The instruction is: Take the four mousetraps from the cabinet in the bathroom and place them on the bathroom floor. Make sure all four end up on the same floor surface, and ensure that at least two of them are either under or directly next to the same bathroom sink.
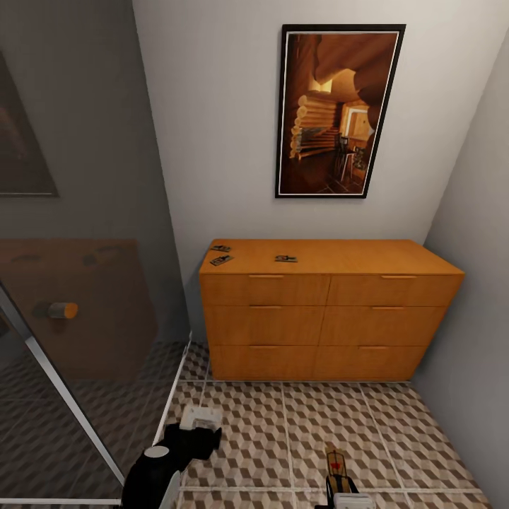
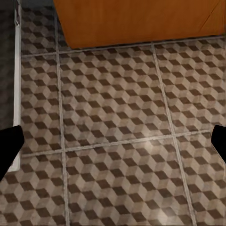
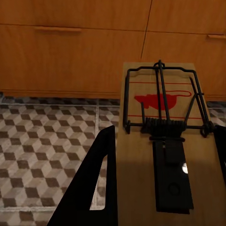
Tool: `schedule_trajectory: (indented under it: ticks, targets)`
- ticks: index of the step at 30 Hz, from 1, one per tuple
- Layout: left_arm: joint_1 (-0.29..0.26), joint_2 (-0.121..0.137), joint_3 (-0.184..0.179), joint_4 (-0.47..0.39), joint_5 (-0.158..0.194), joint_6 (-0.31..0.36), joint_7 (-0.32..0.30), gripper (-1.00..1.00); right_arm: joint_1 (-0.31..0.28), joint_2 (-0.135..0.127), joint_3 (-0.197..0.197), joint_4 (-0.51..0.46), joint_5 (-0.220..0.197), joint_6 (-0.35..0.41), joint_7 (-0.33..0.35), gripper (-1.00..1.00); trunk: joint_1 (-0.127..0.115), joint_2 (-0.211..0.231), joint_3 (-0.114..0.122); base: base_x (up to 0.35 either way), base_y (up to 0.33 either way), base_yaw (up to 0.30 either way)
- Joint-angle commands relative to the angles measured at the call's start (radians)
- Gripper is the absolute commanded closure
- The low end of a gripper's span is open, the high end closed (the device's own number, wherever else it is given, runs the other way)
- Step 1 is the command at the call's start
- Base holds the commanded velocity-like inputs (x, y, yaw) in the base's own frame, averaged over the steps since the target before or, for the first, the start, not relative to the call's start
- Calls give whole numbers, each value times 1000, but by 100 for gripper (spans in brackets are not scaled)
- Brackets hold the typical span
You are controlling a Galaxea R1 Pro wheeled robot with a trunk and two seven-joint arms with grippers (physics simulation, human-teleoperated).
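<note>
One mousetrap (image 3: 162, 141) sits between the fingers of the right claw (image 1: 341, 479), which is closed on its wooden board; the wire frame and the red mouse mark face up. In the head view it hangs low over the bathroom floor (image 1: 283, 424), in front of the cabinet (image 1: 325, 311), and I cannot tell whether it touches the tiles yet. Three more mousetraps lie on the cabinet top: two close together at its left back corner (image 1: 220, 248) (image 1: 220, 260), a third (image 1: 285, 259) a little further along toward the middle, about midway between the front and back edges. The left claw (image 2: 113, 141) hangs above bare tile with its fingers spread wide and nothing between them.

So, by my judgement, the task is at an early stage: no trap is seen lying free on the floor, one is in hand, three wait on the cabinet.
</note>
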Motion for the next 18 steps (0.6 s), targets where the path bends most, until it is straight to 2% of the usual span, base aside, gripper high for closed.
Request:
schedule_trajectory:
  ticks: [1, 5, 8, 10, 12, 15, 18]
  targets:
    - [-21, 0, -1, -4, 1, 12, 5, -100, -1, 0, 8, 1, -6, -2, -3, 100, 0, -1, -1, 0, 0, 0]
    - [-81, 0, -1, -7, 1, 38, 5, -100, -1, 0, 8, 1, -6, -2, -3, 100, 0, -1, -1, 0, 0, 0]
    - [-129, 0, -1, -8, 1, 90, 5, -100, -1, 0, 9, 1, -6, -2, -3, 100, 0, -1, -1, 0, 0, 0]
    - [-186, 0, -1, -7, 1, 153, 3, -100, -1, 2, 9, 1, -6, -2, -3, 100, 0, -1, -1, 0, 0, 0]
    - [-234, 0, -1, -5, 1, 187, 3, -100, -1, 4, 9, 1, -6, -2, -3, 100, 0, -1, -1, 0, 0, 0]
    - [-311, 0, -1, 1, 3, 209, 3, -100, -1, 5, 9, 1, -6, 1, -3, 100, 0, -1, -1, 0, 0, 0]
    - [-424, 0, -1, 28, 6, 230, 5, -100, -1, 5, 9, 1, -6, 17, -2, 100, 0, -1, -1, 0, 0, 0]
